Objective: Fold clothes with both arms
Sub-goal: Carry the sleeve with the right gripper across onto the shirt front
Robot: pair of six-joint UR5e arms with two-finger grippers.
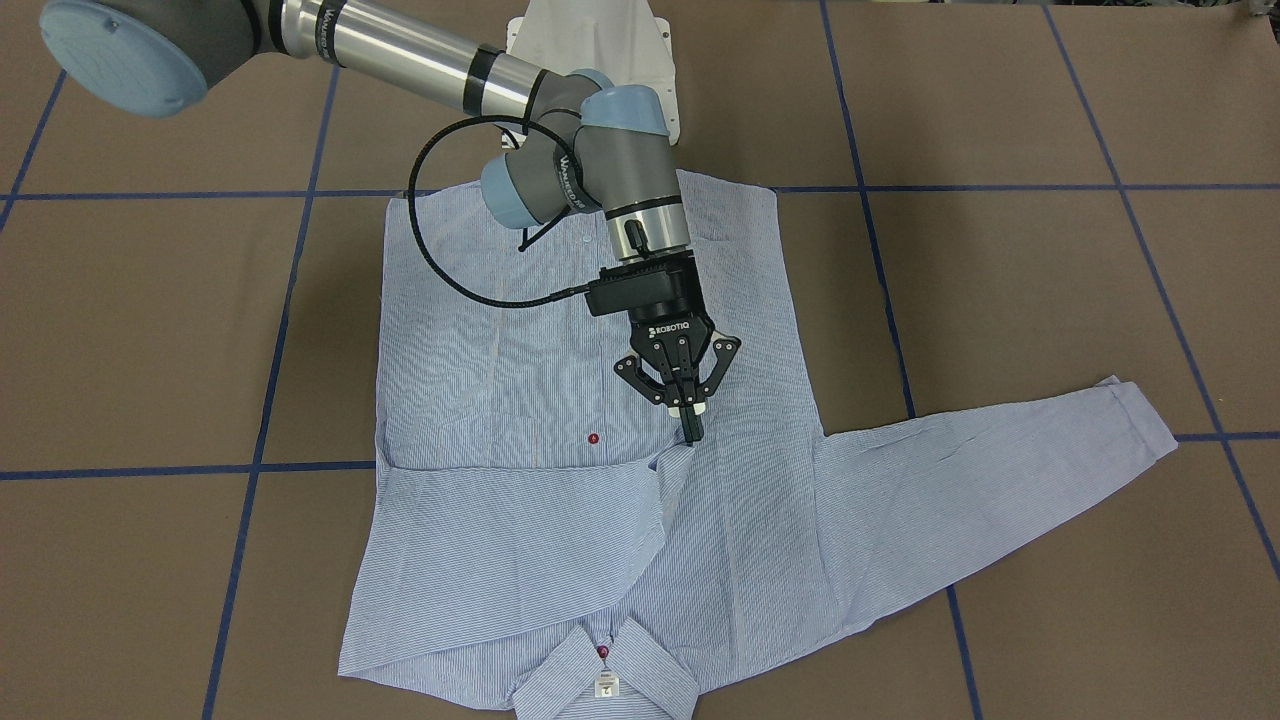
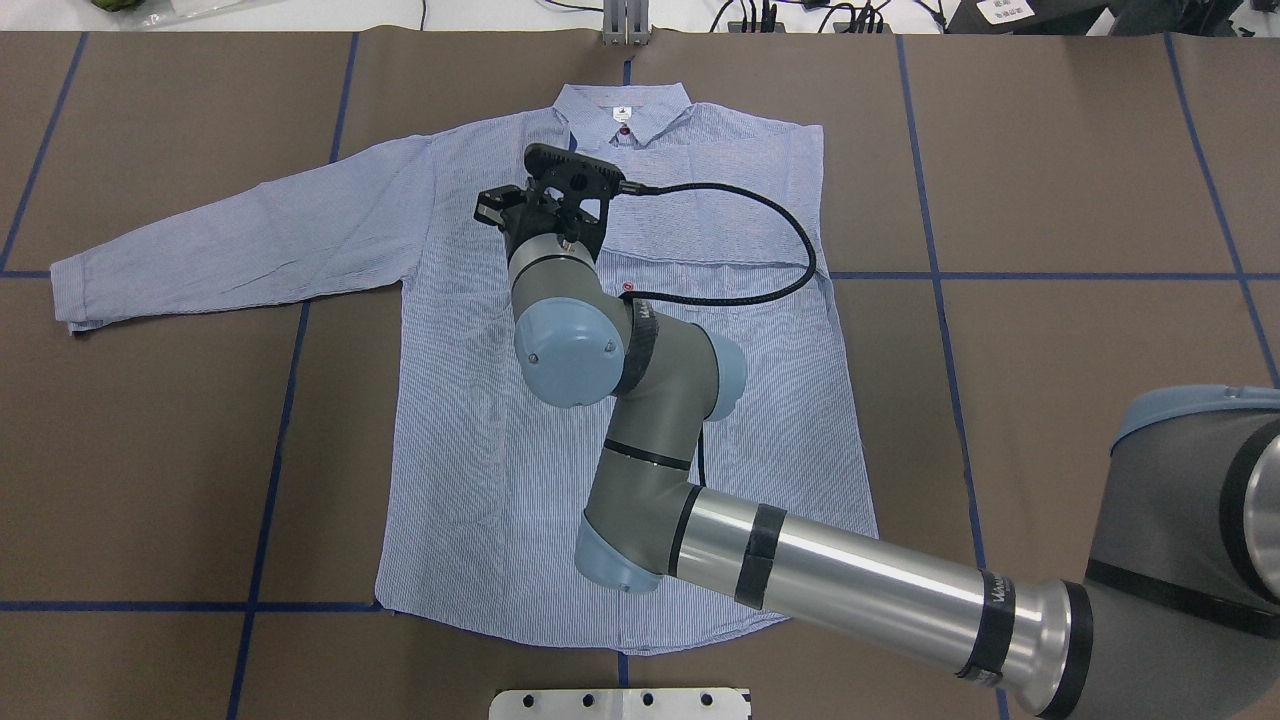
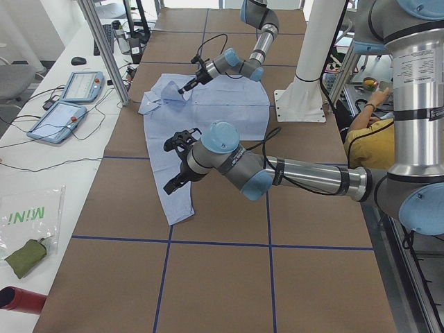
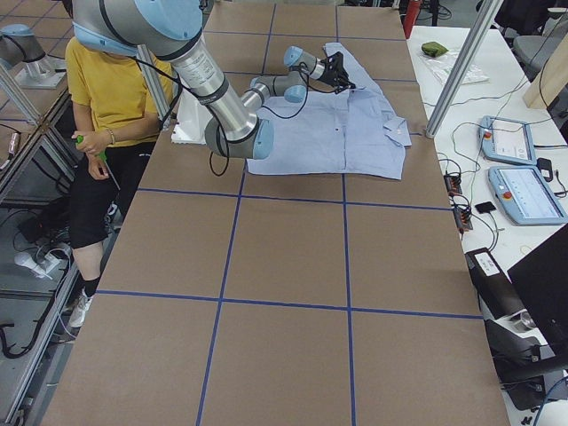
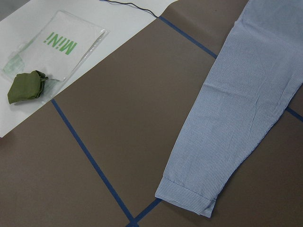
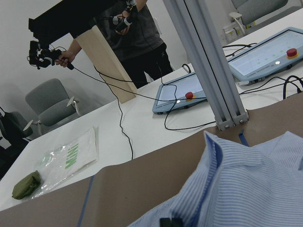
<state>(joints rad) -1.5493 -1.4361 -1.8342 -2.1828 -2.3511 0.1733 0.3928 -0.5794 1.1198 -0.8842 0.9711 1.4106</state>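
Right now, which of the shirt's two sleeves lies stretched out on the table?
The sleeve on the robot's left side; the other sleeve is folded across the chest of the shirt.

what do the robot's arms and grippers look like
The right arm and left arm are silver-grey tubes with light blue joint caps and black bands. The right gripper and left gripper are black; the right one carries white ROBOTIQ lettering, and a black cable loops from its wrist.
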